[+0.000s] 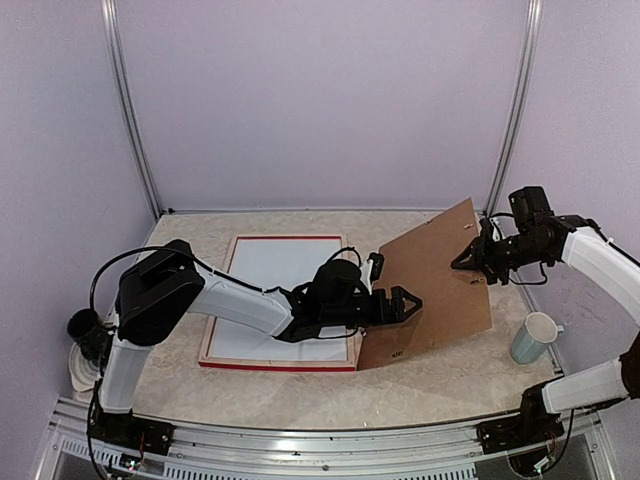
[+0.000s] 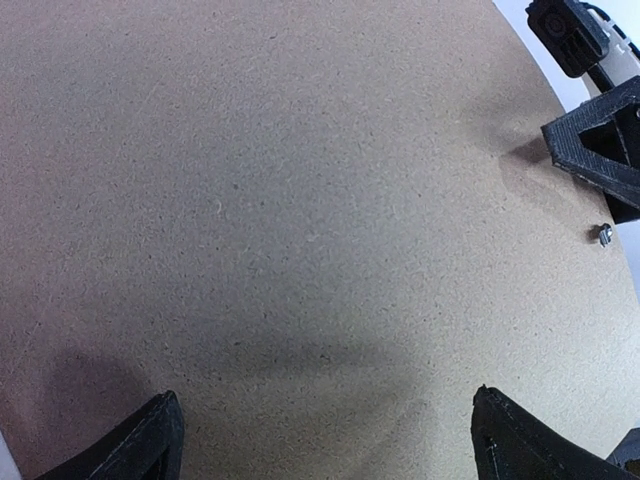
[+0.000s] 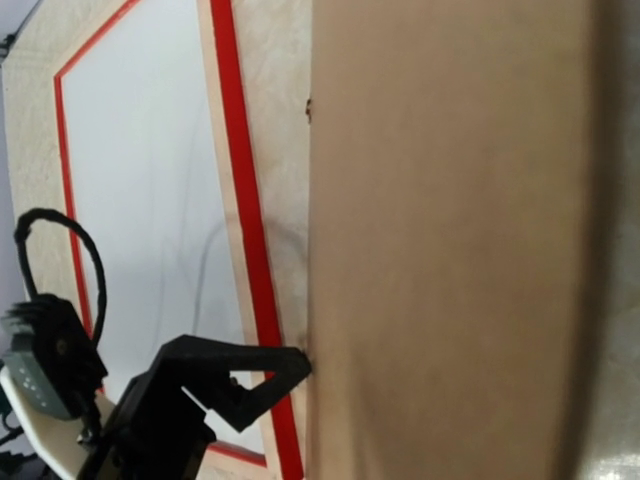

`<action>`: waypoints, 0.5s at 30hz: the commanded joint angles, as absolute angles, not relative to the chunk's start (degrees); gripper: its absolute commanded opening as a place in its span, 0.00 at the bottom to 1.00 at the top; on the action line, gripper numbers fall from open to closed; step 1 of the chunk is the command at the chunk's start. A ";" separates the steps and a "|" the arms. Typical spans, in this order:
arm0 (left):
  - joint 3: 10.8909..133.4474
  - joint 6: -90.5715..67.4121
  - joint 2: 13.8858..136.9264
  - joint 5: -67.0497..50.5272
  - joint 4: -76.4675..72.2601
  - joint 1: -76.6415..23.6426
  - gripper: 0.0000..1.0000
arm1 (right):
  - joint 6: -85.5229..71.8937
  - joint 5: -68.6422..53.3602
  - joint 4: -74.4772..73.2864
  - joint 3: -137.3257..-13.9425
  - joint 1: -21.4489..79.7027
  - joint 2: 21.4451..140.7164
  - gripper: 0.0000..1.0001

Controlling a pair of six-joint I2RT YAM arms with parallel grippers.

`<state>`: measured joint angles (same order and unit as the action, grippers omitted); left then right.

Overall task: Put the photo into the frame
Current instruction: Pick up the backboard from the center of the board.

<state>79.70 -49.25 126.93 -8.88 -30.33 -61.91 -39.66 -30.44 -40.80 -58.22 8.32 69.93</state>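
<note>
Progress: frame (image 1: 275,364) lies flat with its white inside showing. The board (image 1: 430,280) is out and tilted up. Loading the photo and closing up are left, I judge.
Photo: not in view near either set of jaws.
Left gripper (image 1: 404,303): arm stretched low over the frame. Jaws spread wide and empty, tips at the board's face.
Right gripper (image 1: 468,262): arm bent inward, jaws astride the board's far edge. Cannot tell whether they are clamped.

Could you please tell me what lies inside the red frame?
A flat white sheet fills the frame; no photo shows on it. The left arm covers its lower right part, hiding whatever lies there.
</note>
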 commanded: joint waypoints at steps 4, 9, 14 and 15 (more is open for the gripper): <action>78.75 -49.43 127.62 -10.61 -31.73 -62.71 0.99 | -37.77 -33.61 -40.31 -57.83 8.00 70.65 0.29; 78.71 -49.52 127.62 -10.70 -31.87 -62.73 0.99 | -36.53 -33.49 -41.37 -58.89 8.00 70.82 0.18; 78.52 -49.58 127.62 -10.90 -32.07 -62.68 0.98 | -35.97 -33.55 -41.67 -59.35 7.91 71.06 0.08; 78.48 -49.58 127.57 -10.89 -32.08 -62.71 0.98 | -35.95 -33.62 -41.67 -59.39 7.91 71.10 0.07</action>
<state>79.33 -49.30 126.93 -8.86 -31.03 -61.91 -37.17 -31.53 -41.15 -58.22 8.21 70.72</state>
